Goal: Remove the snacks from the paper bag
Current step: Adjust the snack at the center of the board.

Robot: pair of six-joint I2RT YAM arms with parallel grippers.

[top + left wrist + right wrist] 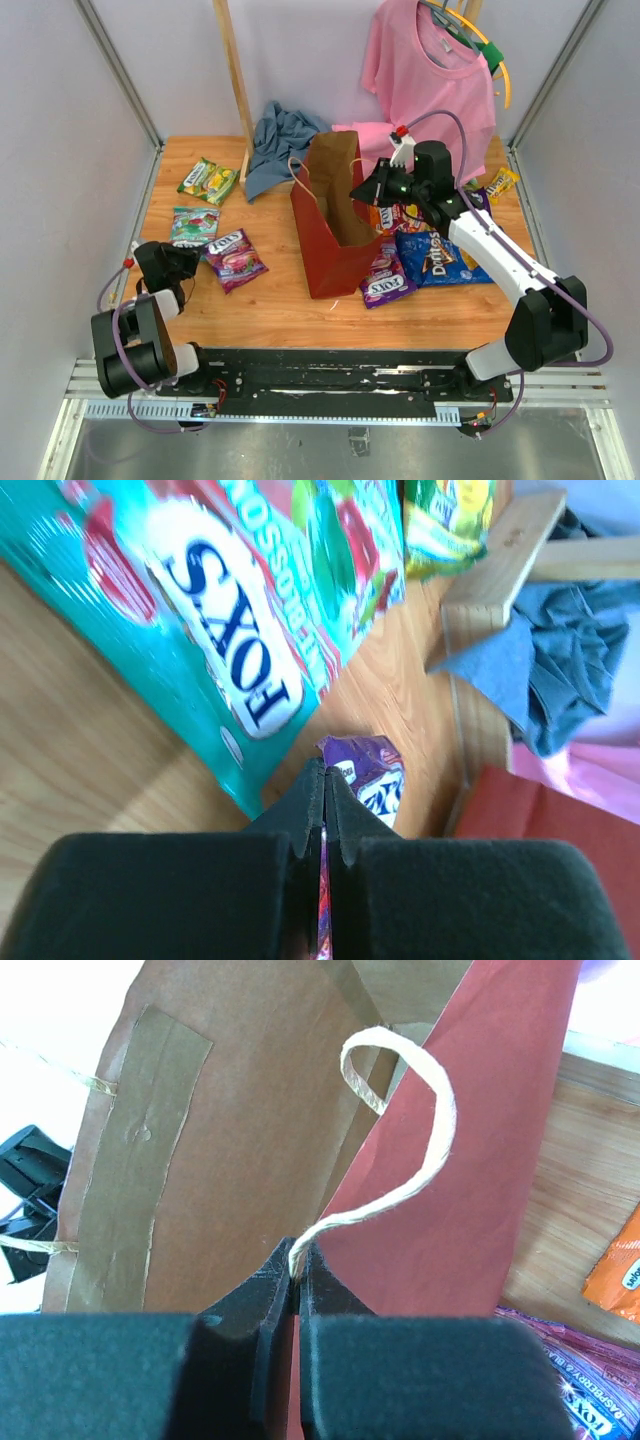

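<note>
The paper bag (325, 255) stands open mid-table, with dark red sides and a brown inside. My right gripper (362, 190) is shut on its twine handle (432, 1150) at the right rim (298, 1260). My left gripper (192, 262) is shut on the edge of a purple packet (236, 260), which shows past the fingertips in the left wrist view (372, 780). A teal Fox's packet (194, 226) and a green-yellow packet (208, 180) lie to the bag's left. Another purple packet (385, 283), the blue Doritos bag (440, 258) and orange packets (388, 216) lie to its right.
A wooden post (236, 80) stands behind the bag, with a blue-grey cloth (285, 135) at its foot. A pink shirt (430, 80) hangs at the back right. A yellow packet (500, 183) lies at the far right. Grey walls close in the table.
</note>
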